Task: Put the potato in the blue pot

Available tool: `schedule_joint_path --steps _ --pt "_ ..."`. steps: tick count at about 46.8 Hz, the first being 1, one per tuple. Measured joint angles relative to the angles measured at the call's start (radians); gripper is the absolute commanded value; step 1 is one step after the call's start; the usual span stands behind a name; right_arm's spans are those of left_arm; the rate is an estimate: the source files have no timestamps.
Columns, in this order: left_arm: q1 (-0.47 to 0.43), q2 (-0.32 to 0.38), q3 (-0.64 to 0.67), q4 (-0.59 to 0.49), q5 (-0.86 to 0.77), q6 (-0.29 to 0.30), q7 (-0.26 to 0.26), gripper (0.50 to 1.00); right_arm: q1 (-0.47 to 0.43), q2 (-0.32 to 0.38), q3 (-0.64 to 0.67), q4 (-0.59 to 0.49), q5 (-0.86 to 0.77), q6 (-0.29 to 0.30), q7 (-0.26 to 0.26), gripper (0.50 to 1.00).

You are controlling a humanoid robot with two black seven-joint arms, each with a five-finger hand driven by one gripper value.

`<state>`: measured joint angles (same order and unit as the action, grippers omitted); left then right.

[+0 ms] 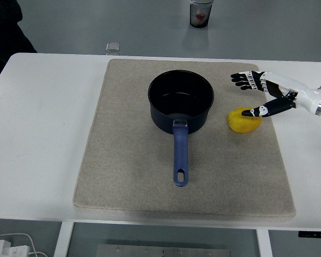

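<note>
At the right of the frame the right hand [259,91], fingers spread and gripping nothing, partly covers the potato [241,121] beside the blue pot [181,101], its arm cut off at the edge.

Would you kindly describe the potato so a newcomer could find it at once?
A beige mat covers the white table, with a blue pot near its middle. Right of the pot lies the potato, under the right hand's thumb: the only yellow, rounded thing there.

Right robot hand [263,92] open, fingers spread
</note>
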<state>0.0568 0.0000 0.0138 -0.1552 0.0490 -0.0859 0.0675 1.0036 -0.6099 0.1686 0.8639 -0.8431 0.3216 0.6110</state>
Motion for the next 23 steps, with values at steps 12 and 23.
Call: schedule_joint_path --steps 12,23 --pt "0.0 0.0 0.0 0.0 0.0 0.0 0.0 0.996 -0.01 0.013 -0.039 0.0 -0.073 -0.038 0.0 0.928" --pt "0.0 0.0 0.0 0.0 0.0 0.0 0.0 0.996 -0.011 0.014 -0.064 -0.008 -0.123 -0.09 0.0 0.928"
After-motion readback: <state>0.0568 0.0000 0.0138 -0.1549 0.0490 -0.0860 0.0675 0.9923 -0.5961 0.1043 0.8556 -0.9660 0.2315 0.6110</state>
